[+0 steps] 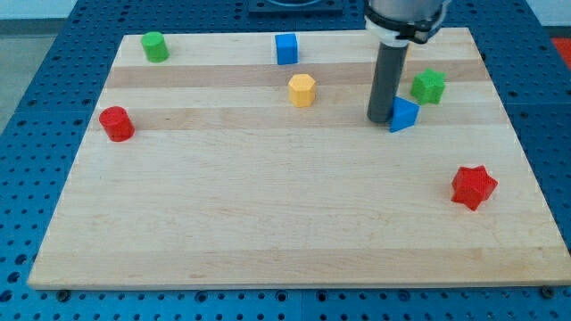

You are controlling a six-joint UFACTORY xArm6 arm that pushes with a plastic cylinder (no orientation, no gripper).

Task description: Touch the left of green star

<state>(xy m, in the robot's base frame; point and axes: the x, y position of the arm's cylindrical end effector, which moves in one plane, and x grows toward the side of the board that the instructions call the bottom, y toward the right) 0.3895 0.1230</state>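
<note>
The green star lies on the wooden board at the view's upper right. My tip stands down and to the left of the star, with a gap between them. A blue triangular block sits right beside my tip on its right, touching or nearly touching it, just below and left of the star.
A yellow hexagonal block lies left of my tip. A blue cube is at the top centre. A green cylinder is at the top left, a red cylinder at the left, a red star at the lower right.
</note>
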